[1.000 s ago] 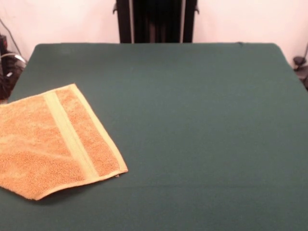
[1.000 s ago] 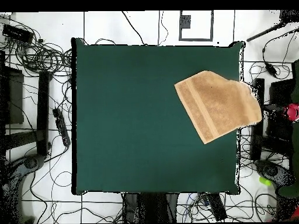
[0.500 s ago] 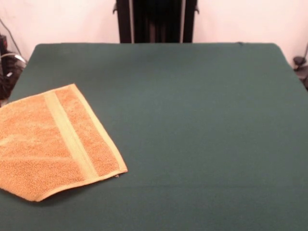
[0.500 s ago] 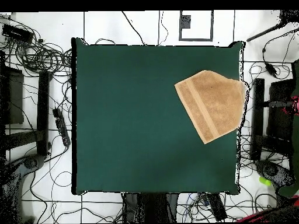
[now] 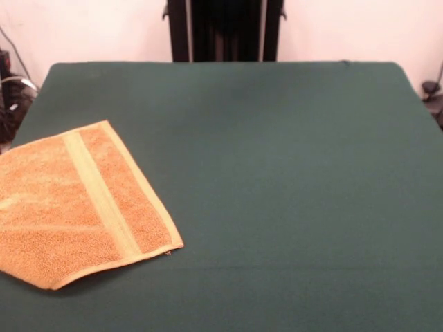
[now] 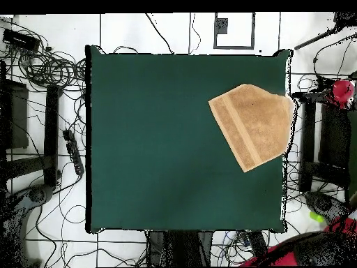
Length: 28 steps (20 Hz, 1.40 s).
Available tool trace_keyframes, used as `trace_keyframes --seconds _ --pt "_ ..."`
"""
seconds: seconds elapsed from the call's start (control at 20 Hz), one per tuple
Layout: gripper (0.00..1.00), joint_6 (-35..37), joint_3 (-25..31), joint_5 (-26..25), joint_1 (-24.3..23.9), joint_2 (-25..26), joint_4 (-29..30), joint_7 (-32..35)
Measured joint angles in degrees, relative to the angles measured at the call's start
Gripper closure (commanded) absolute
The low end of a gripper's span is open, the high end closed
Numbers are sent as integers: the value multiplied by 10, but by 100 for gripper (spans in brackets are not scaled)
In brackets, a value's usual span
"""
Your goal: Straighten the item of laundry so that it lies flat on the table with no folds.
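Observation:
The orange-tan towel (image 5: 48,214) lies on the dark green table (image 5: 277,173) at its left side, with a paler stripe (image 5: 97,194) running across it. Its left part runs out of the front view. In the overhead view the towel (image 6: 254,125) lies at the table's right edge (image 6: 284,188), and its outer side there is rounded, not square. A red and black part of the arm (image 6: 340,91) shows beyond that edge. Its dark end, which I take for the gripper (image 6: 310,96), is just off the towel's outer corner. Its state does not show.
The black pedestal (image 5: 225,31) stands at the table's far side. In the overhead view, cables and stands (image 6: 42,70) ring the table on the floor. A red and black mass (image 6: 314,248) shows at the bottom right, off the table.
In the overhead view the towel's part that hung past the table's right edge has drawn back to the edge. The red part has moved up along that side. A red mass has come in at the bottom right.

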Motion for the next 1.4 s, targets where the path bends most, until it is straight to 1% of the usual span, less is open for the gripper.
trace_keyframes --seconds 0.15,0.2,0.3,0.35,0.4,0.45,0.5,0.6,0.85,0.95,1.05,1.15,1.25,1.35,1.4 --pt "0 -70 -14 1 13 -2 11 11" --pt "0 -108 -20 2 16 -3 20 11" --pt "0 -213 -29 7 17 -4 53 11" --pt "0 -241 -30 9 16 -4 64 11" --pt "0 -289 -33 12 13 -5 83 11" --pt "0 -372 -37 17 6 -6 120 11" --pt "0 -399 -39 18 4 -7 132 11" --pt "0 -480 -45 19 -3 -8 169 11" --pt "0 -618 -69 19 -7 -8 228 11" --pt "0 -640 -84 19 0 -6 232 11" --pt "0 -642 -98 17 9 -3 228 11" --pt "0 -635 -132 14 33 7 210 11" --pt "0 -627 -153 10 50 15 195 11" --pt "0 -616 -181 1 76 30 168 11" --pt "0 -609 -201 -8 96 44 147 12"
